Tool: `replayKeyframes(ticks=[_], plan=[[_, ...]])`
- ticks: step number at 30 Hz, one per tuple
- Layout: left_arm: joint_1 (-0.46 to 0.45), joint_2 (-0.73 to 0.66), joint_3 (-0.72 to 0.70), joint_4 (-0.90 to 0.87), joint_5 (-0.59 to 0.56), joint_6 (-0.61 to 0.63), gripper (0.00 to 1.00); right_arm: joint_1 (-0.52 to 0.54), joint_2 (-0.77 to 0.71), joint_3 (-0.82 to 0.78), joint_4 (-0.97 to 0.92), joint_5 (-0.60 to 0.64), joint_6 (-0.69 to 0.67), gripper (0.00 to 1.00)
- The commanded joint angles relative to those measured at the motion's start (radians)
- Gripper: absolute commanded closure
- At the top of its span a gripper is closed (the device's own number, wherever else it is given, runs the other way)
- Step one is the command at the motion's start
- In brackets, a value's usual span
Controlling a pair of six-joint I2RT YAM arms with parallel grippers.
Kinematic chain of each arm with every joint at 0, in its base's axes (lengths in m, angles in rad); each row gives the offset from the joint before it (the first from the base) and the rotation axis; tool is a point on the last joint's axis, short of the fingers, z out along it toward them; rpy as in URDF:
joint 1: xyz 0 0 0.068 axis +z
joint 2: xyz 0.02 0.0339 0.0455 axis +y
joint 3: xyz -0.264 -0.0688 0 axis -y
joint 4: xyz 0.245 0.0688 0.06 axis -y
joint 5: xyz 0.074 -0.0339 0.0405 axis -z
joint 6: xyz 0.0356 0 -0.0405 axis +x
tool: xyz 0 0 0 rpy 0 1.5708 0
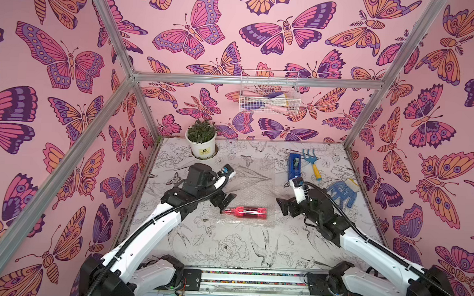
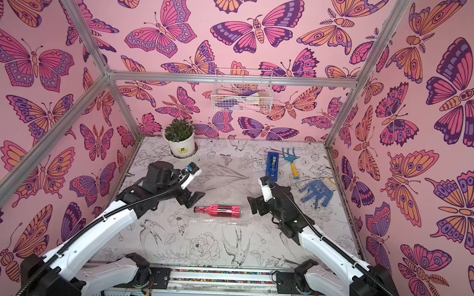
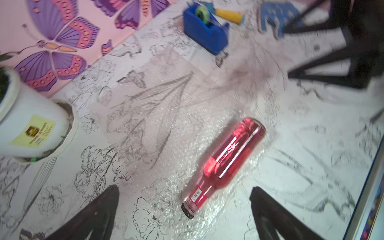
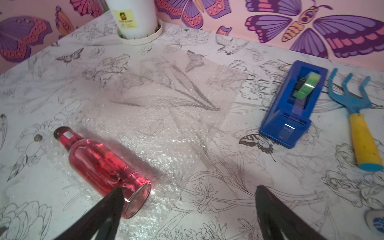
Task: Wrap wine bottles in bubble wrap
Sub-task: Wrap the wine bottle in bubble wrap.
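The wine bottle (image 1: 245, 212) (image 2: 218, 210), clear with red liquid and a dark cap, lies on its side on the near part of the bubble wrap (image 1: 253, 187) (image 2: 228, 181). The wrap is a flat transparent sheet spread on the table. The bottle's cap points left. My left gripper (image 1: 225, 202) (image 3: 184, 189) hovers open well above the table, with nothing gripped. My right gripper (image 1: 280, 204) (image 4: 189, 188) is open beside the bottle's (image 4: 99, 162) base and holds nothing.
A potted plant (image 1: 201, 141) stands at the back left. A blue tape dispenser (image 1: 294, 167), a small blue and yellow rake (image 1: 313, 165) and a blue glove (image 1: 342, 193) lie at the back right. A wire basket (image 1: 269, 96) hangs on the back wall.
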Motion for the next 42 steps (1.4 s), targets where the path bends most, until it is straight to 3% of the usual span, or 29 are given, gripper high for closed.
replayKeyframes(ticks=[1,11,21,30,34,42], plan=[[-0.093,0.014,-0.075,-0.010,-0.095,0.246,0.00,-0.060,-0.050,-0.014,0.053,-0.008,0.116,0.01],[-0.298,0.118,-0.274,0.265,-0.252,0.366,0.00,-0.095,-0.071,-0.026,0.040,-0.036,0.099,0.01],[-0.331,0.304,-0.296,0.440,-0.371,0.456,0.01,-0.104,-0.071,-0.036,0.085,-0.067,0.101,0.01],[-0.334,0.438,-0.278,0.443,-0.384,0.539,0.00,-0.127,-0.088,-0.007,0.052,-0.078,0.102,0.01],[-0.325,0.523,-0.255,0.433,-0.445,0.598,0.00,-0.129,-0.079,-0.002,0.029,-0.055,0.081,0.01],[-0.290,0.563,-0.231,0.380,-0.394,0.571,0.22,-0.129,-0.112,-0.022,0.015,0.011,0.033,0.01]])
